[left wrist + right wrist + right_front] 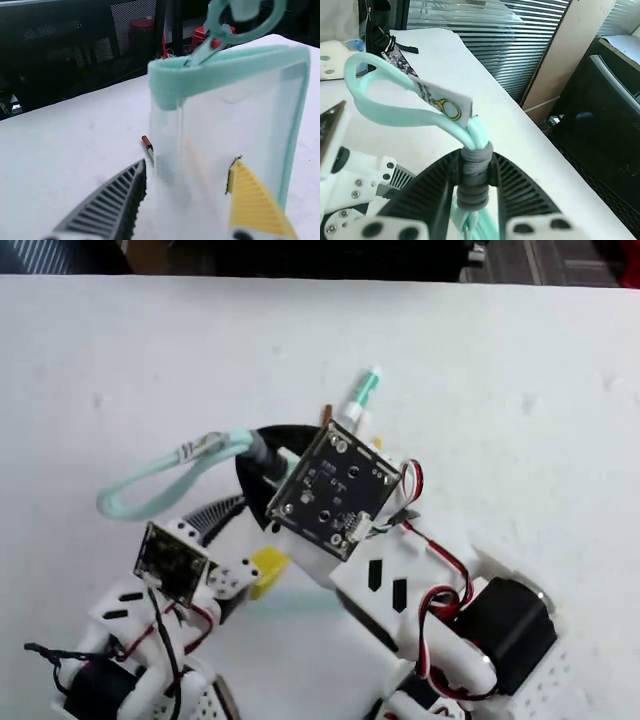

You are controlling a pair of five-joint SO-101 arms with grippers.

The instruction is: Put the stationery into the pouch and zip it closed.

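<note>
Roughly, desk (520, 360): white, flat, matte.
Pouch (240, 115): held up by its strap between the two arms; slick translucent film with mint fabric trim; likely light and floppy, so best held at the stitched edge.
Right end effector (474, 160): black jaws closed on the pull strap's grey collar (472, 182).
Left end effector (189, 165): grey and yellow jaws are open around the pouch's lower body.
Pull strap (405, 112): soft mint loop; the collar looks like the firmest hold.
Pen (362, 392): slim, mint-capped, beyond the right arm.
</note>
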